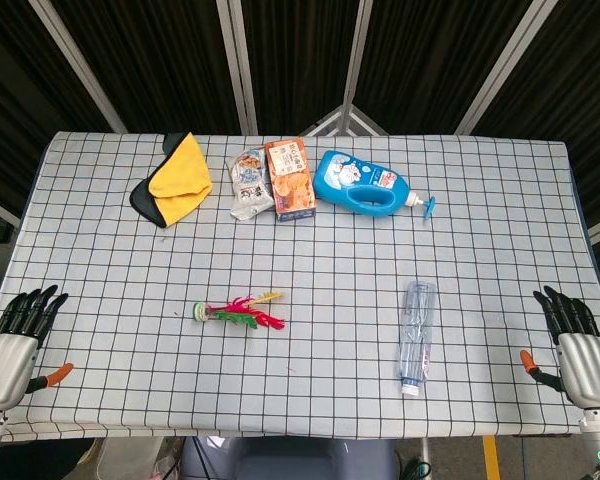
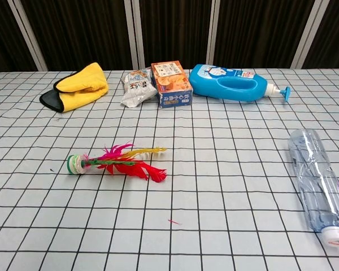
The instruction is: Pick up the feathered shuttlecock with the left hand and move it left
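The feathered shuttlecock (image 1: 238, 311) lies flat on the checked tablecloth, its green-and-white base to the left and its red, pink and yellow feathers fanning right; in the chest view the shuttlecock (image 2: 117, 162) sits left of centre. My left hand (image 1: 15, 340) hovers at the table's near left corner, fingers spread, holding nothing, well left of the shuttlecock. My right hand (image 1: 575, 350) hovers at the near right corner, also empty with fingers apart. Neither hand shows in the chest view.
A clear plastic bottle (image 1: 416, 336) lies on its side at the right. Along the back stand a yellow and black cloth (image 1: 174, 180), a snack bag (image 1: 248, 184), an orange box (image 1: 290, 178) and a blue detergent bottle (image 1: 365, 183). A small red feather scrap (image 2: 173, 222) lies near the front.
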